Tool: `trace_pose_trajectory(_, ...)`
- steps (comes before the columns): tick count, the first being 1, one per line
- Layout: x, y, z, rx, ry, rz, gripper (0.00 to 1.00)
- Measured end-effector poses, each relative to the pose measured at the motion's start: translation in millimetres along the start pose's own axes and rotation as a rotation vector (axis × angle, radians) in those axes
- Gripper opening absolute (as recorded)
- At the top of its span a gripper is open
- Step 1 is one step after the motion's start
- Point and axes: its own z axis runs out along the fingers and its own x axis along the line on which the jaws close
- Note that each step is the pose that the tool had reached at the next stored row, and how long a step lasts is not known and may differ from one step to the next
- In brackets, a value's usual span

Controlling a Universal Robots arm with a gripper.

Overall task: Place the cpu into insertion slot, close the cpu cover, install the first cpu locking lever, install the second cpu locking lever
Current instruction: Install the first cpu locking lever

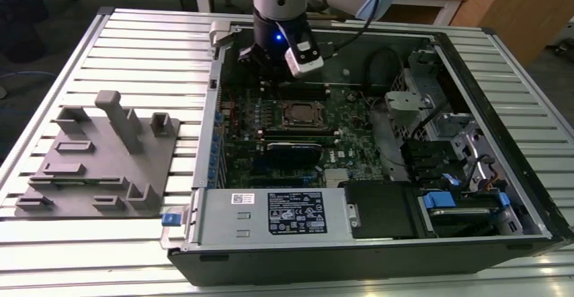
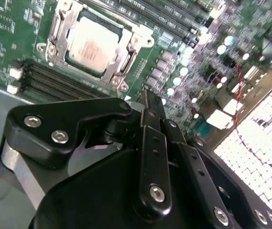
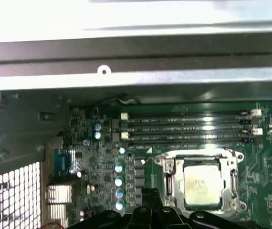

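Note:
The cpu lies flat in the insertion slot on the green motherboard, its dull silver top facing up in both wrist views. The cpu cover is a silver frame lying down around the chip, with thin metal levers along its sides. My gripper hangs above the board beside the slot, toward the case's back wall. Its black fingers meet at the tips and hold nothing.
The open computer case lies on a slatted metal table. Long black memory slots run beside the socket. A grey fixture block stands at the exterior view's left. The power supply and drive bays fill the near side.

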Motion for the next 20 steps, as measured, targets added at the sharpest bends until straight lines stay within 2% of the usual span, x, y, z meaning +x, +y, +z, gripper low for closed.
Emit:
trace_pose_trajectory(1,0.3,-0.1,0.1,-0.0109,0.0004,0.000,0.10)
trace_pose_trajectory(2,0.6,-0.2,0.2,-0.0178,0.0007,0.000,0.10)
trace_pose_trajectory(7,6.7,-0.9,1.6,-0.0405,0.0017,0.000,0.10)
trace_pose_trajectory(10,9.4,-1.1,2.2,-0.0686,0.0028,0.000,0.10)
trace_pose_trajectory(14,11.5,-1.3,2.5,-0.0949,0.0040,0.001,0.10)
trace_pose_trajectory(17,12.3,-1.4,2.6,-0.1090,0.0047,0.000,0.10)
trace_pose_trajectory(20,13.0,-1.5,2.7,-0.1277,0.0054,0.001,0.10)
